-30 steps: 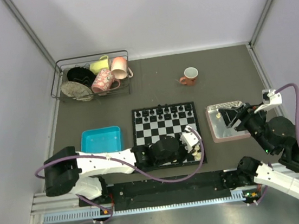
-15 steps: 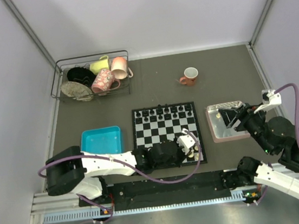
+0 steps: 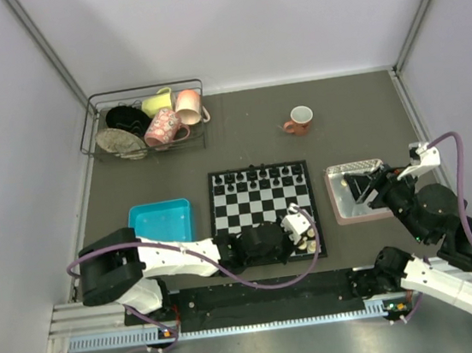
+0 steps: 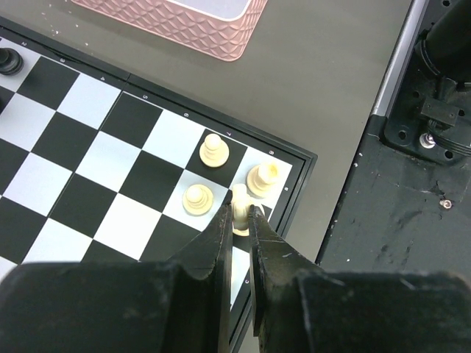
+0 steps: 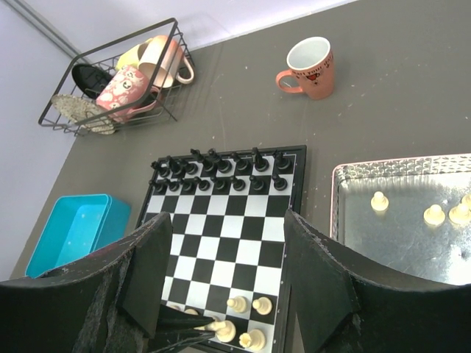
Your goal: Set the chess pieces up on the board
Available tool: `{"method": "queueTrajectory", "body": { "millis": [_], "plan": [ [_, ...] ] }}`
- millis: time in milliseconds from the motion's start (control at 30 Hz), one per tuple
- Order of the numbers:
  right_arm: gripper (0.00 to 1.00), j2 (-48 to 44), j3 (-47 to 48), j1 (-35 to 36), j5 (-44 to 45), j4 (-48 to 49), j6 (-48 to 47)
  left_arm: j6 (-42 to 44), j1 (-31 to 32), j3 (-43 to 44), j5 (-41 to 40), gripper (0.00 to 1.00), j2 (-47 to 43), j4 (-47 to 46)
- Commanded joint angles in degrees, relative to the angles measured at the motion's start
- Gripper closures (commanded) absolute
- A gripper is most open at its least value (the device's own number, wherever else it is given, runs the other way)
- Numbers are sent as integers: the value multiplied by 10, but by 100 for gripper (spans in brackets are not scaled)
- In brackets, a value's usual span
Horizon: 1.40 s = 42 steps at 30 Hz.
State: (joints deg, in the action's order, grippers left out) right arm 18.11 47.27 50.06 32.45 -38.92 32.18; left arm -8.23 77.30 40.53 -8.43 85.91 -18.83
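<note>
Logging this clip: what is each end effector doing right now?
Left end effector: closed on a cream chess piece.
Right end effector: open, empty.

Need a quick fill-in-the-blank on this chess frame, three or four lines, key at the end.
The left hand is shut on a ____ chess piece at the board's near right corner.
The open right hand hangs over the ____ tray.
The black pieces stand in ____ rows.
Missing: white; pink; two.
</note>
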Motion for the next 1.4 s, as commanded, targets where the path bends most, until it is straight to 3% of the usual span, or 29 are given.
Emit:
{"method": "queueTrajectory", "body": {
  "millis": [0,600,967,1367],
  "plan": [
    [38,-5,-2,6,1,2,4,-8,1,-6,-1,100,7,-33],
    [37,-7,-3,6,0,1,2,-18,2,-5,1,100,31,-38],
    [37,-8,-7,6,0,1,4,-21,4,-7,8,80,29,-38],
    [37,-10,-9,6,0,0,3,-20,4,-5,10,76,29,-35]
  ]
}}
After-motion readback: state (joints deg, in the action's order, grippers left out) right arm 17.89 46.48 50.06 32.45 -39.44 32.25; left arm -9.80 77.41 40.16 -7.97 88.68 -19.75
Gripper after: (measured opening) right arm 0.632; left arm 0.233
